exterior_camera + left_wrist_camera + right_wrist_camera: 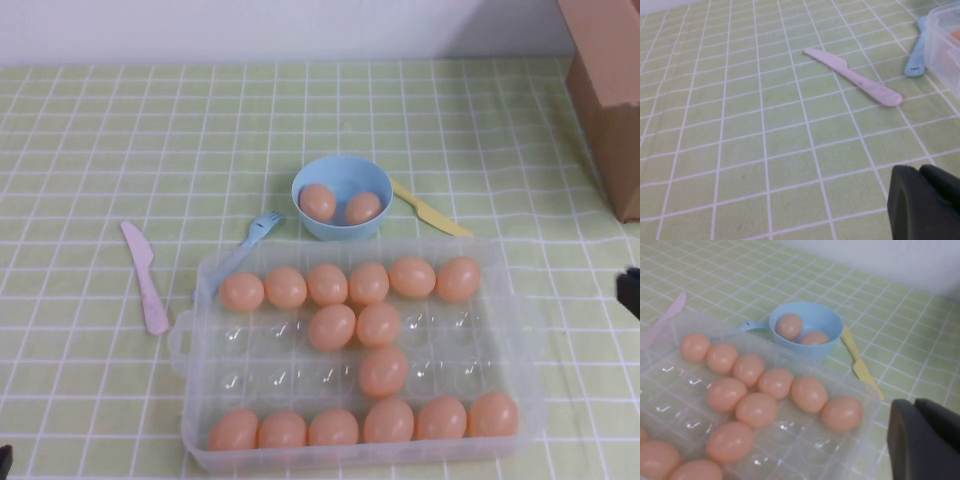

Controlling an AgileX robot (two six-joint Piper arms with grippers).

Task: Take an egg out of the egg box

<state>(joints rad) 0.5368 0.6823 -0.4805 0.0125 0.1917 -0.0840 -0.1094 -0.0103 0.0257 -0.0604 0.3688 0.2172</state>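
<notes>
The clear plastic egg box lies at the front middle of the table. It holds several peach-orange eggs: a far row, a near row and three in the middle, such as one egg. The box also shows in the right wrist view with its eggs. My right gripper is shut and empty, hovering just off the box's right side; only its tip shows at the high view's right edge. My left gripper is shut and empty over the cloth left of the box, with its tip at the high view's bottom left corner.
A light blue bowl with two eggs stands just behind the box. A pink plastic knife lies to the left, a blue fork at the box's far left corner, a yellow knife behind right. A cardboard box stands far right.
</notes>
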